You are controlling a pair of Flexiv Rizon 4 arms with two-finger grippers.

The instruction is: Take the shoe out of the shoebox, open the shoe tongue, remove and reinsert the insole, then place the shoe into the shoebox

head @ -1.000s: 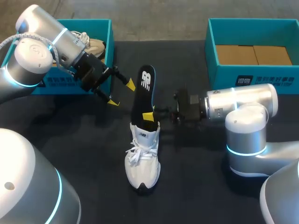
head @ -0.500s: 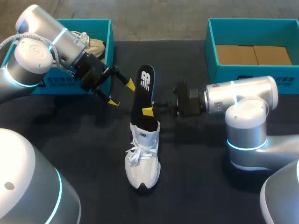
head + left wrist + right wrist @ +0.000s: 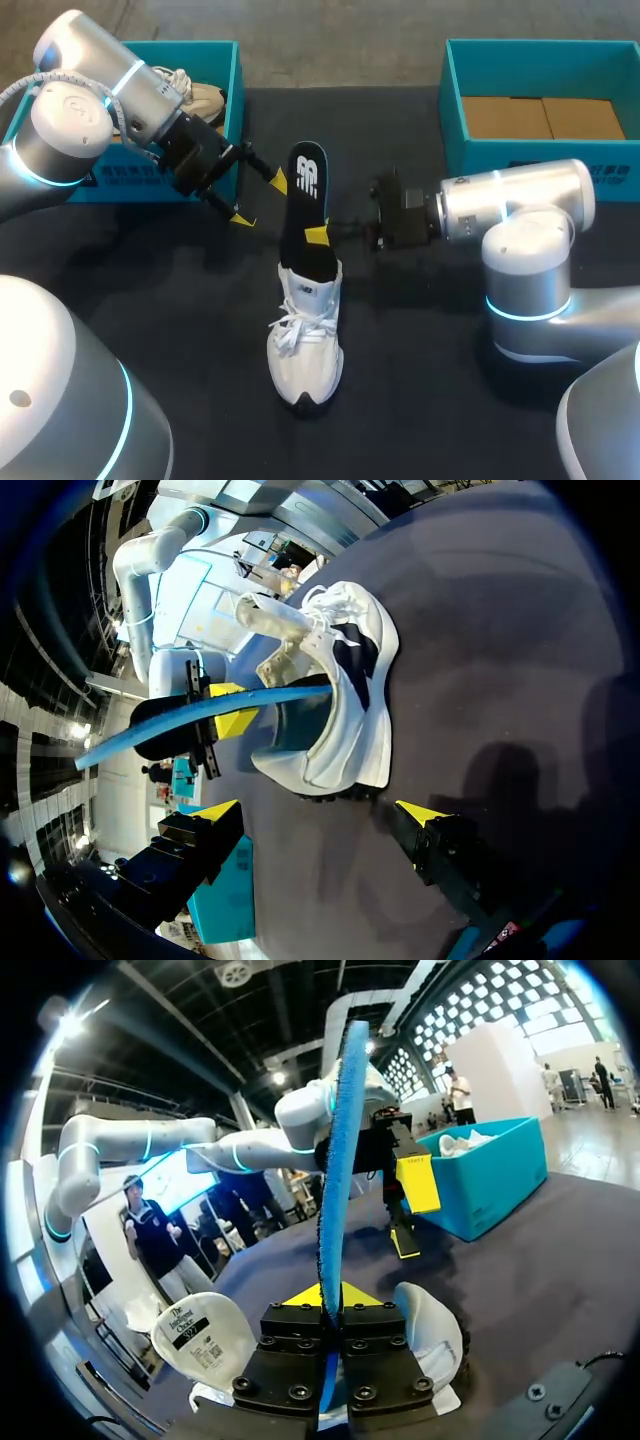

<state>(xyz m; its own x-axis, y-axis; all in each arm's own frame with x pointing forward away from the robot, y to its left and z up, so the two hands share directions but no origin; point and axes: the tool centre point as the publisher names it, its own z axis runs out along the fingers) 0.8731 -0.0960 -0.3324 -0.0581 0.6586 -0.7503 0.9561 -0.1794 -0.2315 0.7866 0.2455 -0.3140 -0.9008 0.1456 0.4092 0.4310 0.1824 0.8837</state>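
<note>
Right gripper [image 3: 320, 234] clenched on the black insole [image 3: 305, 195], whose lower end sits in the white sneaker [image 3: 305, 340] mid-table [image 3: 430, 400]. Left gripper [image 3: 261, 200] released, its 2 fingers spread, near the far-left shoebox [image 3: 236, 90].

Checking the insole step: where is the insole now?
Head view, mid-table: the insole is clamped in the right gripper, lower end at the heel of the shoe, beside the left gripper.

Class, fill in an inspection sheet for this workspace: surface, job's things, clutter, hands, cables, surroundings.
Surface: dark table.
Job's things: white shoe upright on table, toe nearest camera; insole standing partly out of its heel; right box shows only cardboard.
Clutter: beige shoe in left box.
Hands: left hand open, beside insole, apart; right hand shut on insole.
Cables: nothing seen on table.
Surroundings: nothing seen reaching over table.
</note>
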